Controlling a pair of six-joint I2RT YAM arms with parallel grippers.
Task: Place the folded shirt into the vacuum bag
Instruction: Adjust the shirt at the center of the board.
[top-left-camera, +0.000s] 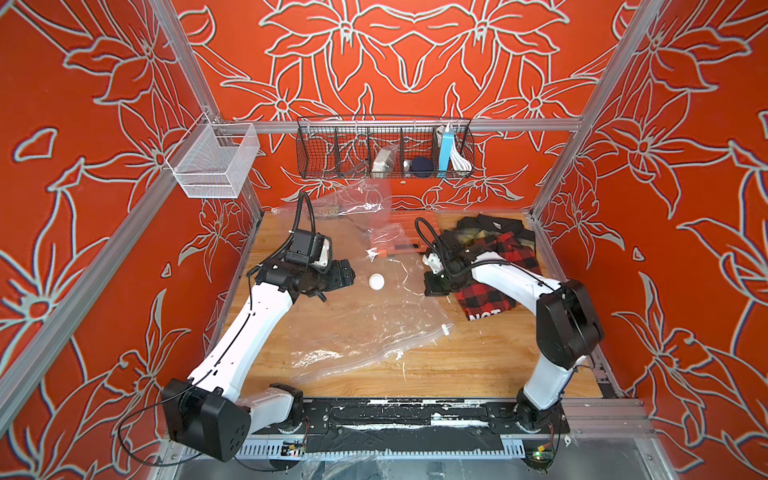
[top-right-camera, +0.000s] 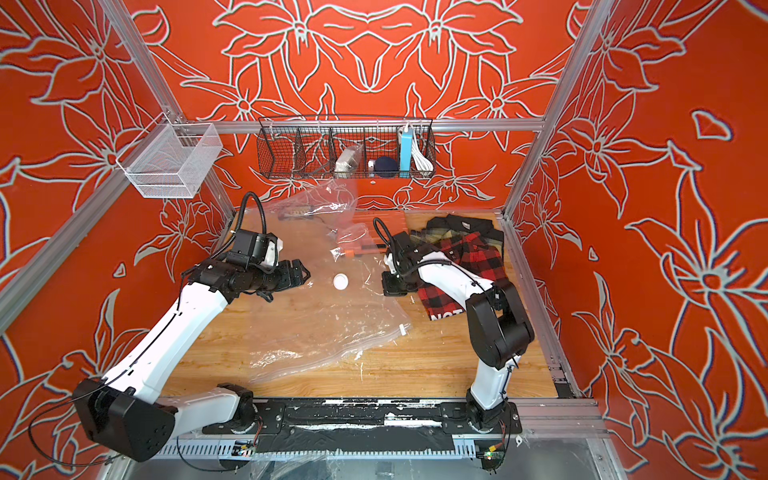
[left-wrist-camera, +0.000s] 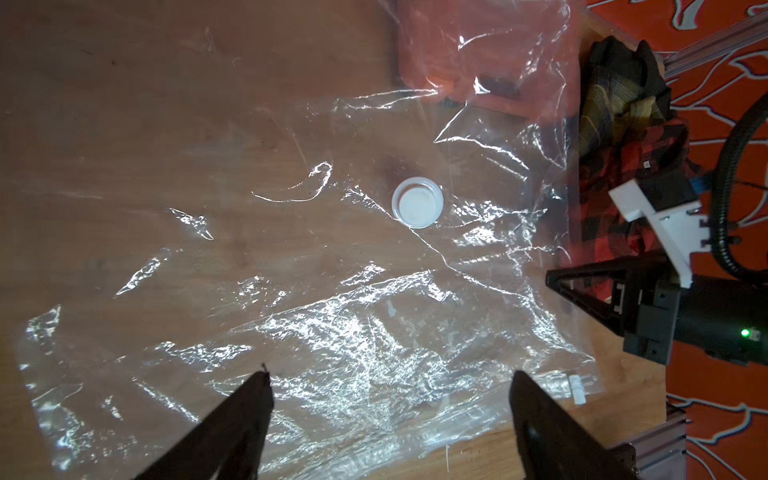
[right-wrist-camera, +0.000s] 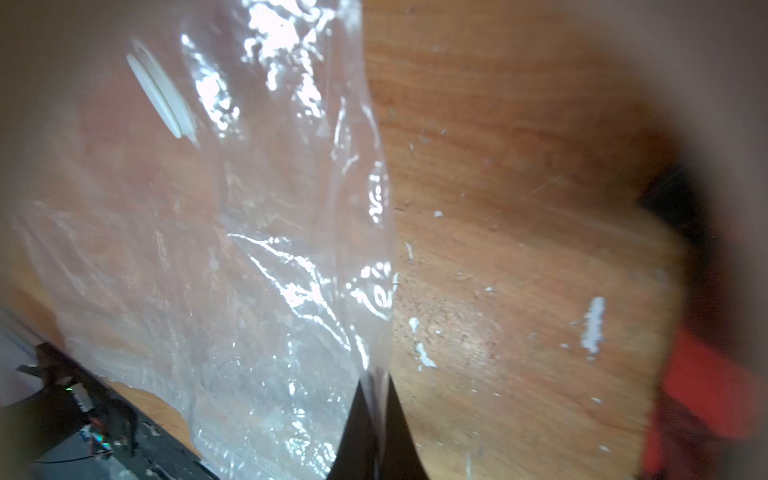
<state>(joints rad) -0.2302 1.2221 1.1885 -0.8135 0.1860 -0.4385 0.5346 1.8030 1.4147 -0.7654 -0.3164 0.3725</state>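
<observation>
One vacuum bag lies crumpled across the middle of the wooden table, with its one white slider at the near-right edge and its one round valve cap farther in. Left of the cap, the left gripper hangs wide and empty. Right of the cap, the right gripper pinches the bag's edge. One folded red plaid shirt lies just right of the bag, outside it. Two baskets hang on the walls: a white basket on the left wall and a black basket on the far wall.

the vacuum bag is clear with white glints, its valve cap plain white. the folded shirt is red-and-black check, with white letters on a black hem. the table is warm brown wood grain. the walls are orange-red with pale grey flower outlines.
</observation>
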